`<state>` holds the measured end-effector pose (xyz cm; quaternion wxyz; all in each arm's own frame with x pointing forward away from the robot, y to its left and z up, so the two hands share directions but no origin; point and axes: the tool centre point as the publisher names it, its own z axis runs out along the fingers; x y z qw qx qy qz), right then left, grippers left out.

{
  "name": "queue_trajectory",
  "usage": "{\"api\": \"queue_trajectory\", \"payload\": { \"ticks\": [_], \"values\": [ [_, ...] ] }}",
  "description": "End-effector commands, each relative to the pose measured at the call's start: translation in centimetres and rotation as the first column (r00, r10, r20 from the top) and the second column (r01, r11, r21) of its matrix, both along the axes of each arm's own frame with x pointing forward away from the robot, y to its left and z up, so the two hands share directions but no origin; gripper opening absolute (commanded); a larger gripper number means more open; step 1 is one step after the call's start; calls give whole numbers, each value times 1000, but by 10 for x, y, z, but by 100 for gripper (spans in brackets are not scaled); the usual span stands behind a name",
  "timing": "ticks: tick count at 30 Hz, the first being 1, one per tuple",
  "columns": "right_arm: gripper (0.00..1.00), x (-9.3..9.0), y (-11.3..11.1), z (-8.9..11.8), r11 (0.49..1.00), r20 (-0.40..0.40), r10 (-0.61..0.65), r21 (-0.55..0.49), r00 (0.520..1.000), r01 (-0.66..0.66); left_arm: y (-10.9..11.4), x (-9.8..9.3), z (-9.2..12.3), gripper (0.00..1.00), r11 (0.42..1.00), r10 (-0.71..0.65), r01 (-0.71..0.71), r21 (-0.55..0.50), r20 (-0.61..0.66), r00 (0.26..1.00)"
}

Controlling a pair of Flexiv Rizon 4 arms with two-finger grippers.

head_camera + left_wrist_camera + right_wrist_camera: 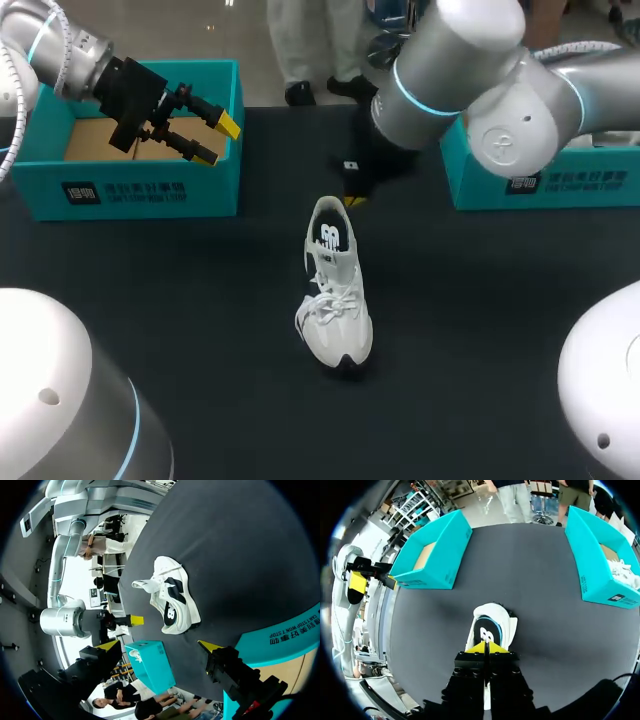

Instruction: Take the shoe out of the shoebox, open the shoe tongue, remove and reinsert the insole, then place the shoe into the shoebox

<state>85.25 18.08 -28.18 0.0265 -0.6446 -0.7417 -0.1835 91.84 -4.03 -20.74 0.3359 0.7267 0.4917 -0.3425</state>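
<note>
The right gripper (487,648) has its yellow tips pressed together with nothing I can make out between them. It is poised just at the heel of the white lace-up trainer (340,270), at the shoe's 12 o'clock. The trainer stands upright on its sole in the middle of the black table (200,330), out of any box, heel to 12 and toe to 6. Its dark insole (331,237) shows down the opening and its white laces (335,300) lie slack across the throat. To my eye the tongue is the job now: those tips would have to part, take the tongue's top edge rather than the laces, and draw it toward 6 while something steadies the toe, or the light shoe will likely tip or skid. The left gripper (216,140) hangs with its fingers spread wide and empty at the trainer's 10 o'clock, above the teal cardboard shoebox (140,190) and well apart from the shoe; it looks the natural one to pin the toe. A second teal box (540,185) sits at 2 o'clock with something white inside. Neither box crowds the shoe; the loose laces seem the likeliest snag.
</note>
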Motion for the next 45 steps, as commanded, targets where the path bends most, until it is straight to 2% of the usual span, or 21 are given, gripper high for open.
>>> {"api": "queue_trajectory", "payload": {
  "ticks": [1,17,20,30,45],
  "values": [
    [0,6,8,3,983,-29,-10,-181,1000,4,0,0,0,100,1000,0,0,2,1,1000],
    [0,6,8,3,983,-29,-10,-181,1000,4,0,0,0,100,1000,0,0,2,1,1000],
    [0,8,16,-8,985,-33,-17,-170,999,11,0,0,0,100,1000,0,0,2,1,1000],
    [0,-4,37,-43,984,-60,-47,-177,997,35,0,0,0,100,1000,0,0,2,1,1000],
    [0,-25,31,-72,977,-185,-59,-211,981,19,0,0,0,100,1000,0,0,2,1,1000]
  ]
}}
